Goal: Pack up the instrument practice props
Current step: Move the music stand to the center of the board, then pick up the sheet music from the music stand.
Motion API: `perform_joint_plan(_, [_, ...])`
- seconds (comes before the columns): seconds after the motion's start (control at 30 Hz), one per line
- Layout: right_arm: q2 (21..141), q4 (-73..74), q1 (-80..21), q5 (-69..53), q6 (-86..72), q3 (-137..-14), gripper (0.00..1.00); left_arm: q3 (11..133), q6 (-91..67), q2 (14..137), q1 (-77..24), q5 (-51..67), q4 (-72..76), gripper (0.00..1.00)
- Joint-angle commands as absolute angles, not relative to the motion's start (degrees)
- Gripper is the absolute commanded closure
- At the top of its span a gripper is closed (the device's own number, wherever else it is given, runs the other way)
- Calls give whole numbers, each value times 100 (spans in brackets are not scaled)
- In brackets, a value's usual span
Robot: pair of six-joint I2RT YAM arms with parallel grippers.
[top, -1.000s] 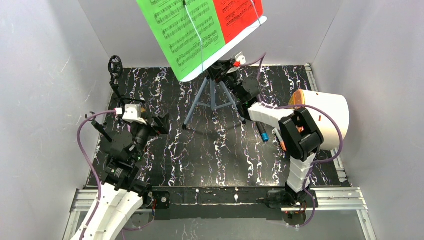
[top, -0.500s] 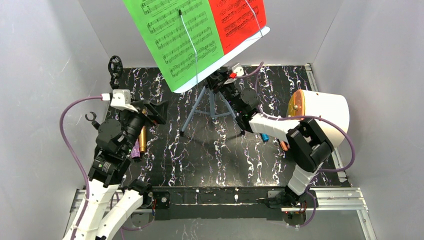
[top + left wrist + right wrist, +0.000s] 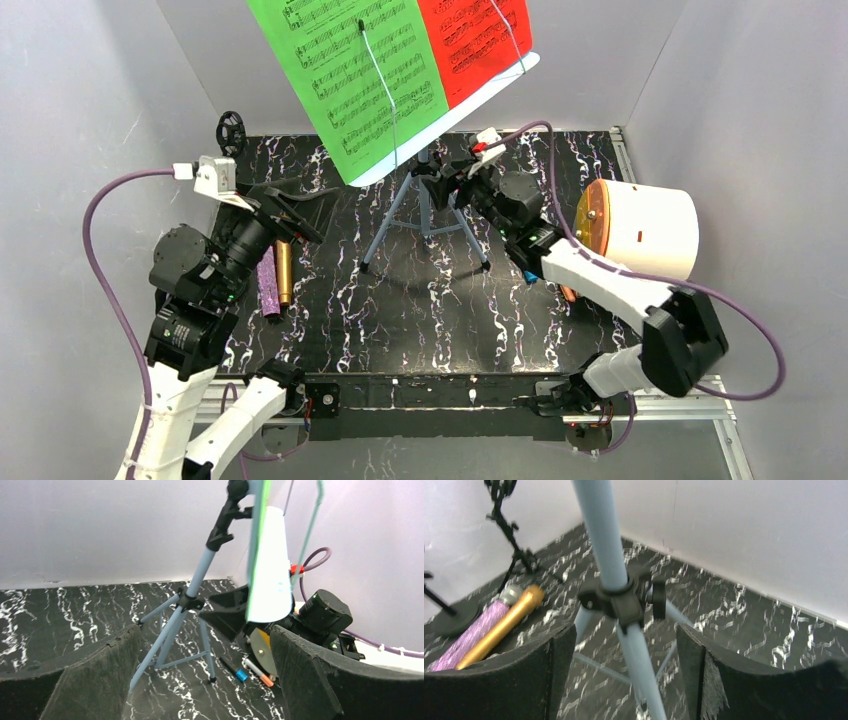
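Two markers between tripod and bin

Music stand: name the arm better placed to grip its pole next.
Right. The right gripper stands open with the music stand's pale blue pole between its jaws, at the black collar. The left gripper, also open, sits farther off, high above the table.
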State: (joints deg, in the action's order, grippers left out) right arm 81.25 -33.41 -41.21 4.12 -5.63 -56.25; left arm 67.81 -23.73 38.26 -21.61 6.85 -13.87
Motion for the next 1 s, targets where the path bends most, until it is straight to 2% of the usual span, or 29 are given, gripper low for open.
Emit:
perform_joint_plan(0.0, [7284, -1111, -4102, 45, -775, -5894, 18, 7309, -2598, 4043, -2188, 1000, -1500, 2])
perform_joint_plan(0.23, [6673, 1007, -4097, -646, -872, -7229, 14, 7789, -2818, 4567, -2188, 1093, -1392, 4])
perform_joint_plan(0.5, [7071, 2149, -4100, -1565, -980, -9123, 13, 8145, -2979, 4976, -2188, 1060, -1099, 6])
perform_joint_plan(0.97, [8277, 1478, -4108, -2850, -1442, -10983, 15, 8433, -3006, 5473, -2188, 938, -846, 11])
